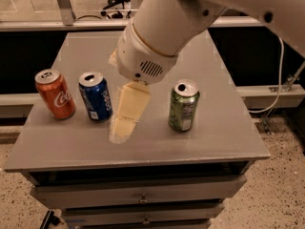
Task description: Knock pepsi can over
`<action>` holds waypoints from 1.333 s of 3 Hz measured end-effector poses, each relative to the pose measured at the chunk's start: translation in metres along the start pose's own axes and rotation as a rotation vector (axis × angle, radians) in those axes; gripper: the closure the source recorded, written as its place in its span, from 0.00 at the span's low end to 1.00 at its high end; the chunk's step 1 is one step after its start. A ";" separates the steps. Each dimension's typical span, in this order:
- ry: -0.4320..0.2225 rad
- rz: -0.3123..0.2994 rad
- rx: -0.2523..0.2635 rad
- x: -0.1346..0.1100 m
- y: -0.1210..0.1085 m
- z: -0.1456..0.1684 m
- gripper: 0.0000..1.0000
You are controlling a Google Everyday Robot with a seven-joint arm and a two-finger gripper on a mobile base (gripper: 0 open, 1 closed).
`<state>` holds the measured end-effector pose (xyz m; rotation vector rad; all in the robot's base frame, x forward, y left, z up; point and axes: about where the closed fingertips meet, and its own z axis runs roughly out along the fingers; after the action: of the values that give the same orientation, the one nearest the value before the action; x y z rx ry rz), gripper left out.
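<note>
Landmark: you have a grey flat-topped cabinet table [224,128] with drawers below; everything here is placed against its top.

Pepsi can: the blue aluminium soda can with white "pepsi" lettering and a silver top [95,96] stands upright on the left half of the table top, toward the front edge — not yet knocked over.

Orange-red can: an orange-red Coca-Cola can [55,94] stands upright just to the left of the pepsi can, close beside it but apart, near the table's left edge.

Green can: a green aluminium can with an opened silver top [183,105] stands upright on the right half of the table top, well apart from the pepsi can.

Gripper: your cream-coloured two-finger gripper [123,127] hangs from the white arm over the middle of the table top, between the pepsi can and the green can, its tip well above the surface and just right of the pepsi can — you see a small gap, no contact.

Gripper state: it holds nothing; whether it is parted or closed, you cannot tell.
</note>
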<state>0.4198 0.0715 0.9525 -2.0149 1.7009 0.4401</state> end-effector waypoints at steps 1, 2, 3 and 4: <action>0.000 0.000 0.000 0.000 0.000 0.000 0.00; -0.023 -0.005 0.024 -0.008 -0.005 -0.002 0.00; -0.073 -0.005 0.078 -0.022 -0.016 -0.010 0.00; -0.125 -0.001 0.122 -0.038 -0.033 -0.015 0.00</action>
<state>0.4447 0.0996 0.9897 -1.8614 1.6116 0.4413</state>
